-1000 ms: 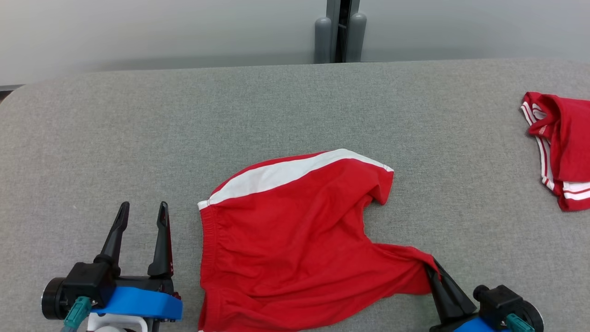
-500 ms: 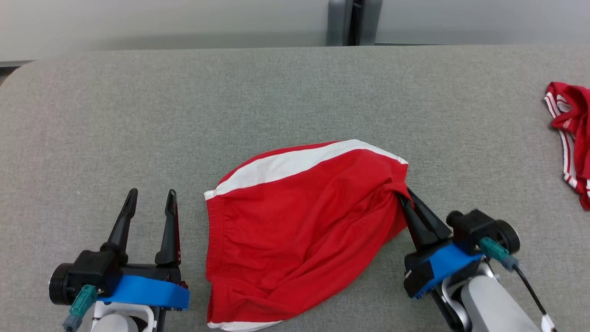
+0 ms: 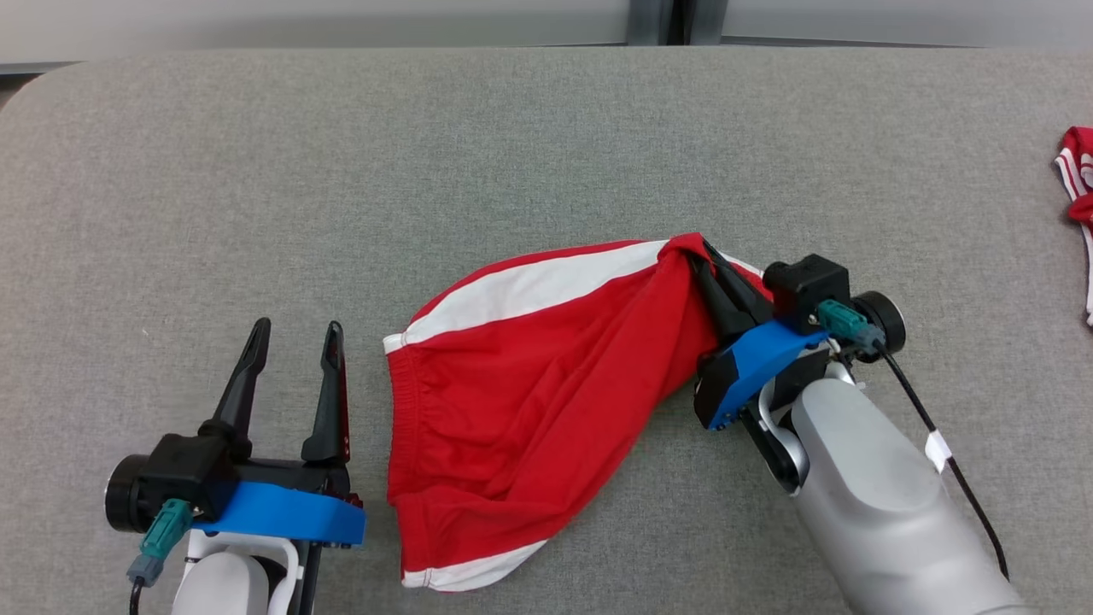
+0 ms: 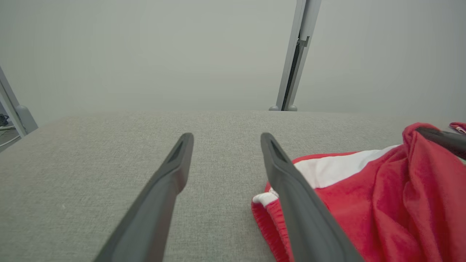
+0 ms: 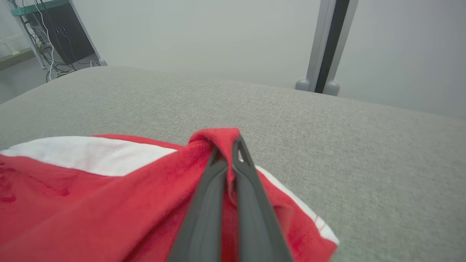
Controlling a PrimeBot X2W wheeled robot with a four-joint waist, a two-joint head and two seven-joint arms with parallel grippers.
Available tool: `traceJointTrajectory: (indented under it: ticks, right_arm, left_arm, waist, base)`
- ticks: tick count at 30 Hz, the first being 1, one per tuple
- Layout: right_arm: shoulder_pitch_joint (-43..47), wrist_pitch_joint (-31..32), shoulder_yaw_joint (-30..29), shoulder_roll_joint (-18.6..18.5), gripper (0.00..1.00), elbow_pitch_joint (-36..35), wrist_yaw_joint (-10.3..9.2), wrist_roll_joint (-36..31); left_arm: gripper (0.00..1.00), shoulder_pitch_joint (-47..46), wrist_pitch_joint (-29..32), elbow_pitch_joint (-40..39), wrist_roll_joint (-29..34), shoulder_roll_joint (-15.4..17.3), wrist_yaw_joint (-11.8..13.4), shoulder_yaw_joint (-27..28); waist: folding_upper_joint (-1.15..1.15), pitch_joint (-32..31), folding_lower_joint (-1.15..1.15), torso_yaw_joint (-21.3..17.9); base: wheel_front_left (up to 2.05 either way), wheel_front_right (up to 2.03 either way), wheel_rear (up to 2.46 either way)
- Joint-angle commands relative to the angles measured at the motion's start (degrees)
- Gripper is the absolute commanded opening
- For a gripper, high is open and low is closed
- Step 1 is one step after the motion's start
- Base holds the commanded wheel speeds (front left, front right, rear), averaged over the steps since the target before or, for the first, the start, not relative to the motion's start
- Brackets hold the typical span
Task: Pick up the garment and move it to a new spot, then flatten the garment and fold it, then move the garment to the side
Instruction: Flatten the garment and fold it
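Head camera: set high, looking steeply down on the grey table (image 3: 512,128). Left wrist camera: low and near the surface, facing along its own fingers (image 4: 164,196) toward the far wall (image 4: 145,54). Right wrist camera: low, close over the shorts (image 5: 91,203), facing that wall. All three share the shorts; both wrist views share the post (image 5: 329,43).

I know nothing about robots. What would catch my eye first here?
The bright red shorts with a white stripe, in the middle of the grey table, one corner pinched in the shut right fingers and held up over the rest. The left fingers stand open beside the waistband, touching nothing. More red cloth peeks in at the far right edge.
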Motion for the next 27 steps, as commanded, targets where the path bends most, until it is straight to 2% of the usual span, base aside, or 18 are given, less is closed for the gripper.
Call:
traceJointTrajectory:
  ticks: [1, 4, 5, 7, 10, 13, 27]
  right_arm:
    - [-1.31, -0.45, 0.07, 0.18, 0.00, 0.87, -0.05, 0.45]
    - [-4.24, -1.13, 1.03, 0.79, 0.00, 4.92, -0.05, 0.72]
    - [-4.91, -1.18, 1.34, 0.89, 0.15, 6.00, -0.05, 0.87]
    - [-5.74, -1.43, 2.26, 0.98, 1.00, 7.26, -0.05, 1.44]
    - [-5.25, -1.59, 3.31, 0.97, 1.00, 5.64, -0.05, 2.34]
    - [-2.33, -1.57, 1.89, 0.85, 1.00, 2.18, -0.05, 1.56]
    - [16.06, -1.60, -6.74, -5.31, 1.00, -15.25, -0.04, -0.49]
  left_arm:
    - [1.00, -0.57, -0.26, 0.14, -0.10, 0.18, 0.14, 0.00]
    - [1.00, -1.04, -0.26, 0.30, -0.39, 0.19, 0.25, -0.52]
    - [1.00, -1.13, -0.26, 0.36, -0.41, 0.19, 0.31, -0.72]
    - [1.00, -1.14, -0.26, 0.49, -0.52, 0.18, 0.45, -0.97]
    - [1.00, -0.88, -0.26, 0.44, -0.56, 0.18, 0.56, -0.81]
    - [1.00, -0.01, -0.26, 0.32, -0.26, 0.19, 0.46, -0.11]
    - [1.00, 3.12, -0.26, -0.23, 0.58, 0.19, 0.22, 1.89]
  waist:
    - [0.00, 0.15, -0.01, -0.11]
    - [0.00, 0.44, -0.01, -0.17]
    - [0.00, 0.44, -0.01, -0.17]
    - [0.00, 0.26, -0.01, -0.22]
    - [0.00, -0.33, -0.01, -0.56]
    - [0.00, -1.13, -0.01, -1.17]
    - [0.00, -5.29, -0.01, -3.36]
  base:
    - [0.00, 0.00, 0.00]
    - [0.00, 0.00, 0.00]
    - [0.00, 0.00, 0.00]
    - [0.00, 0.00, 0.00]
    - [0.00, 0.00, 0.00]
    - [0.00, 0.00, 0.00]
    - [0.00, 0.00, 0.00]
